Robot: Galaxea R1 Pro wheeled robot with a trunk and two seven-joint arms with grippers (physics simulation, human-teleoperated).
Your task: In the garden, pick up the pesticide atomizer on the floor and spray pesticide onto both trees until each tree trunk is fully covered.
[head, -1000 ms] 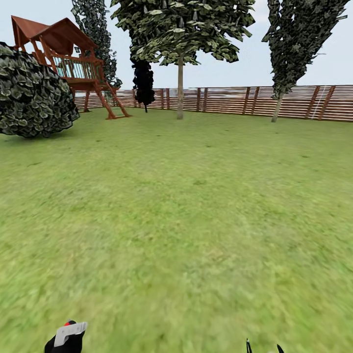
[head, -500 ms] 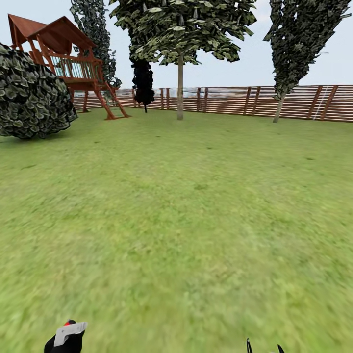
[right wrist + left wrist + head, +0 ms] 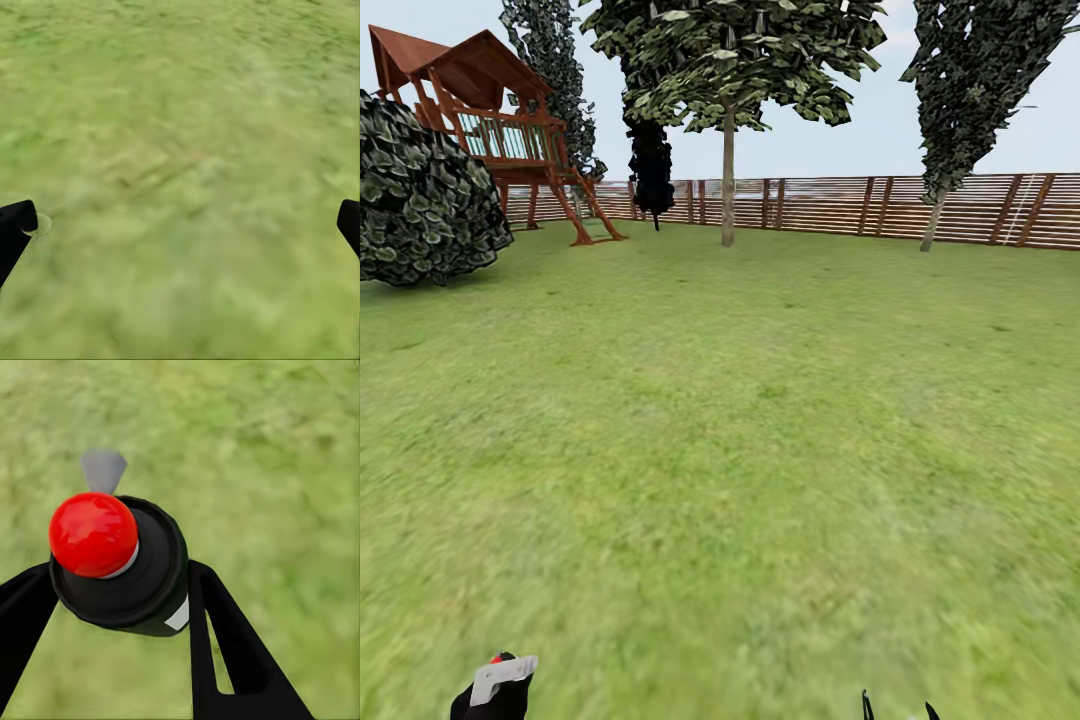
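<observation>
Your left end effector is clamped on the pesticide atomizer: black fingers press both sides of a black bottle. In the left wrist view it has a glossy red cap and a grey nozzle tip beyond it, over grass. In the head view the atomizer sits at the bottom left edge, grey trigger piece and a red spot on top.

Your right end effector is wide open, nothing between the fingers; only two black fingertips at the frame edges, grass under them. Head view catches its two thin tips at the bottom edge.

Floor: blurry green lawn, flat, running out to a brown slatted fence.

Surroundings: one tree ahead, its trunk pale and upright, near the fence. Second tree to the right, its trunk thin and leaning. Both well apart from you. Round bush at left; red-brown wooden play tower behind it.
</observation>
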